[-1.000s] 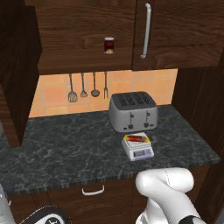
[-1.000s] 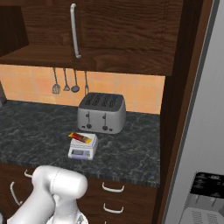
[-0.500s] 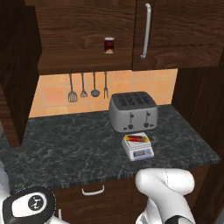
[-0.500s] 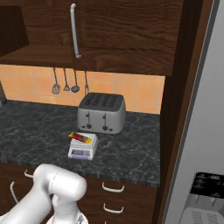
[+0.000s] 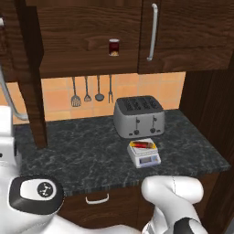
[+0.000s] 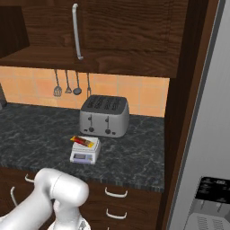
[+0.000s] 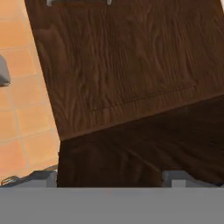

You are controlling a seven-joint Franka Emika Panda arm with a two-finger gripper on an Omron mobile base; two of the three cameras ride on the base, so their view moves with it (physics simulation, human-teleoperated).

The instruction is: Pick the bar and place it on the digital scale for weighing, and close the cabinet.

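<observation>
**White arm with dark trim**

The arm (image 5: 171,194) is made of smooth, glossy white, rounded shells, tube-like links meeting at bulbous elbows. In the left base view a rounded white joint cap (image 5: 36,194) with a dark rim carries a small black mark, and a narrow dark band shows at a seam near the bottom right. In the right base view the link (image 6: 60,193) is plain white and unmarked. Two small grey fingertips (image 7: 41,177) of the pincer show in the hand view.

Bar (image 5: 142,145) on scale (image 5: 145,156); cabinet (image 5: 87,36) open.
</observation>
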